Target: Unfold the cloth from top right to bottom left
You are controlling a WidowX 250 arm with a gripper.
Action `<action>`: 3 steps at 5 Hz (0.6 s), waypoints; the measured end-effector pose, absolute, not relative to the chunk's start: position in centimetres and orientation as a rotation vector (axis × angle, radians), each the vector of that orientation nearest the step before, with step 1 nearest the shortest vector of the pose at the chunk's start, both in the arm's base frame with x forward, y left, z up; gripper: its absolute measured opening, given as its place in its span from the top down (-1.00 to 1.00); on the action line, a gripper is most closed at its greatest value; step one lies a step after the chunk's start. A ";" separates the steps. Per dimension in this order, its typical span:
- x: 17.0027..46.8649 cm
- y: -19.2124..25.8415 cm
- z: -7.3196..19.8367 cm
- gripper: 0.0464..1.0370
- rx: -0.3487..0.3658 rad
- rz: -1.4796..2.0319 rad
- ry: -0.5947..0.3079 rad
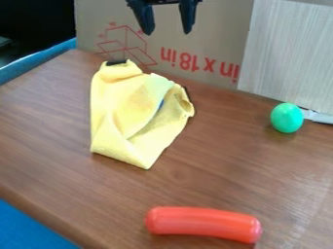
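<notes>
A brown worktop point(58, 136), backed by upright cardboard point(224, 24), carries a crumpled yellow cloth point(120, 107) left of center, its long axis running from the far edge toward the camera with a slight lean to the right at the near end. Black jaws, parted wide and empty, hang at the top of the view, tips down, in front of the cardboard. From them the cloth lies toward the camera and somewhat left — its upper-right flap the nearest part, its near point the farthest. The height of the tips over the worktop cannot be told. A red sausage point(201, 223) lies nearer the camera, well apart from the cloth; a green egg point(286, 117) sits off to the right. Unfolding likely calls for a short move toward the camera and down to the pale upper-right flap point(158, 86) — then a diagonal pull to bottom left.
</notes>
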State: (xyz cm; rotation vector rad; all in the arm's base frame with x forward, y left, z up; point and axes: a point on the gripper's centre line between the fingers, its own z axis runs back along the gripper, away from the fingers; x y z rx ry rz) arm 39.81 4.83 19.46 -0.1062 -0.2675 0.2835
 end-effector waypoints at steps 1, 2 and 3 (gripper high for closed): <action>39.9 4.9 17.7 -0.93 -0.106 0.288 -0.221; 40.1 5.4 17.3 -0.93 -0.078 0.294 -0.223; 40.4 6.1 16.0 -0.93 -0.049 0.307 -0.204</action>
